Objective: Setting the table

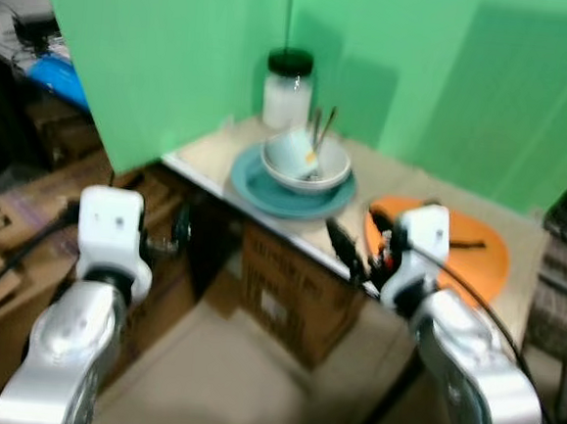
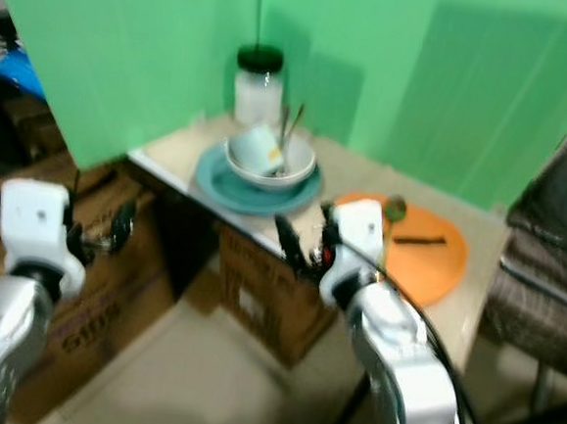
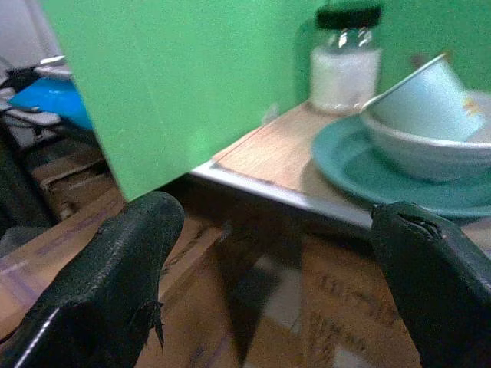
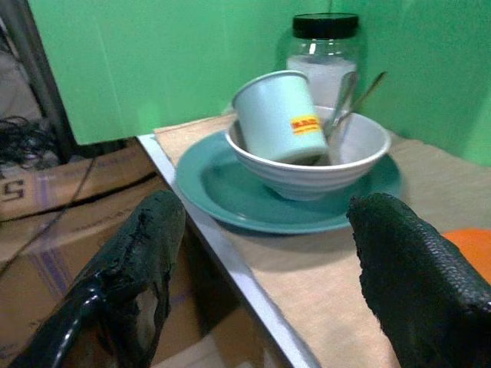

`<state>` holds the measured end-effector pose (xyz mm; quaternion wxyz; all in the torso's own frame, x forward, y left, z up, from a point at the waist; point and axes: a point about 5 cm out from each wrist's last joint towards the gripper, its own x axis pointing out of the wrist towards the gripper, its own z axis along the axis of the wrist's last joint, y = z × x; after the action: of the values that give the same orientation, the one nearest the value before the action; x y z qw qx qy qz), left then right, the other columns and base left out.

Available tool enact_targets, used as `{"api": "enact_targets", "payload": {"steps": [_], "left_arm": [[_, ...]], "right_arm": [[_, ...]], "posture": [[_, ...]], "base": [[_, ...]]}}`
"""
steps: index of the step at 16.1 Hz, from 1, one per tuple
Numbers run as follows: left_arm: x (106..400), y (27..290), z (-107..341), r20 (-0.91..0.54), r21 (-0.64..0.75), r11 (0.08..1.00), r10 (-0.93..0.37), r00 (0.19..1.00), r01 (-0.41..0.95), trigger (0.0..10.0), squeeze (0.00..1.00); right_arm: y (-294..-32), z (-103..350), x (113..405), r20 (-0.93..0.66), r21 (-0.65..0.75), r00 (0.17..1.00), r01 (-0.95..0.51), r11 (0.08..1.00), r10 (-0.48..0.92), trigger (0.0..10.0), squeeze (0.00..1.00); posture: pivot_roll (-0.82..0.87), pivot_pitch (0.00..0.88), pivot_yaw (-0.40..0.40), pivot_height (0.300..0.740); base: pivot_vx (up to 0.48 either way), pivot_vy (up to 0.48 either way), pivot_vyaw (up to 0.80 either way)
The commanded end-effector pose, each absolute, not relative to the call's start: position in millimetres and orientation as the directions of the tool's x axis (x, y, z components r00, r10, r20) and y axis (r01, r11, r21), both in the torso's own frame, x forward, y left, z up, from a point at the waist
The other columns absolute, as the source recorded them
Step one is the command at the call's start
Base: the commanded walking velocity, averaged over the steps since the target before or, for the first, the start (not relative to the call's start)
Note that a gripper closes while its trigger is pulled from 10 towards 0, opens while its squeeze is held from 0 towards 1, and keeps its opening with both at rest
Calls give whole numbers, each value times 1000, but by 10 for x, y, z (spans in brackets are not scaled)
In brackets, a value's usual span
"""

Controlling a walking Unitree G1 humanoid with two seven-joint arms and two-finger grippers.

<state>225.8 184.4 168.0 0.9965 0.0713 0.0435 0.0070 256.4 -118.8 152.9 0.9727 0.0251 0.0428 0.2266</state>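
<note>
Teal plate on table near corner, white bowl on it. Pale blue cup tilted inside bowl beside utensils. Black-lidded jar behind. Orange plate right of the teal one. Left gripper and right gripper both spread wide, empty, short of table edge.
</note>
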Motion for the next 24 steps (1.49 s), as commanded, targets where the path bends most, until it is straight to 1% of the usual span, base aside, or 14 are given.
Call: {"api": "enact_targets", "payload": {"steps": [1, 3, 4, 5, 10, 12, 15, 19, 21, 24], "left_arm": [[2259, 1832, 1679, -93, 147, 989, 5, 996, 9, 10000, 0], [2264, 1811, 1685, -88, 162, 985, -41, 995, 55, 10000, 0], [2272, 1796, 1687, -84, 148, 986, -63, 994, 75, 10000, 0], [2276, 1789, 1685, -86, 136, 987, -75, 993, 86, 10000, 0], [2317, 1790, 1702, -87, 141, 979, -137, 987, 148, 10000, 0], [2316, 1791, 1705, -89, 139, 978, -146, 985, 157, 10000, 0], [2271, 1769, 1689, -99, 134, 974, -168, 981, 180, 10000, 0], [2272, 1784, 1696, -98, 140, 975, -160, 982, 173, 10000, 0], [2278, 1788, 1702, -94, 138, 976, -157, 983, 169, 10000, 0], [2276, 1781, 1706, -94, 140, 974, -163, 982, 175, 10000, 0]], "right_arm": [[-1238, 1545, 2598, -78, 76, 905, -412, 908, 418, 10000, 0], [-1245, 1547, 2647, -90, 51, 911, -400, 915, 403, 10000, 0], [-1221, 1524, 2668, -110, 71, 908, -399, 914, 405, 10000, 0], [-1231, 1502, 2693, -129, 75, 916, -372, 925, 379, 10000, 0], [-1206, 1538, 2873, -138, 101, 934, -317, 943, 329, 10000, 0], [-1178, 1566, 2904, -128, 112, 934, -321, 940, 334, 10000, 0], [-1101, 1558, 2907, -134, 101, 914, -372, 923, 383, 10000, 0], [-1075, 1546, 2918, -143, 106, 906, -386, 916, 398, 10000, 0], [-1068, 1536, 2914, -149, 125, 902, -389, 913, 405, 10000, 0], [-1071, 1541, 2907, -140, 118, 906, -386, 915, 400, 10000, 0]], "posture": [[23, 0, 18, 740], [26, 0, 15, 740], [25, 0, 14, 740], [25, 0, 12, 740], [23, 0, 12, 740], [25, 0, 12, 740], [32, 0, 5, 740], [35, 0, 6, 740], [34, 0, 7, 740], [29, 0, 15, 740]], "base": [[0, 0, 0], [0, 0, 0], [0, 0, 0], [0, 0, 0], [0, 0, -800], [259, 0, -800], [271, 0, 0], [296, 0, 0], [300, 0, -800], [296, 0, 0]]}}
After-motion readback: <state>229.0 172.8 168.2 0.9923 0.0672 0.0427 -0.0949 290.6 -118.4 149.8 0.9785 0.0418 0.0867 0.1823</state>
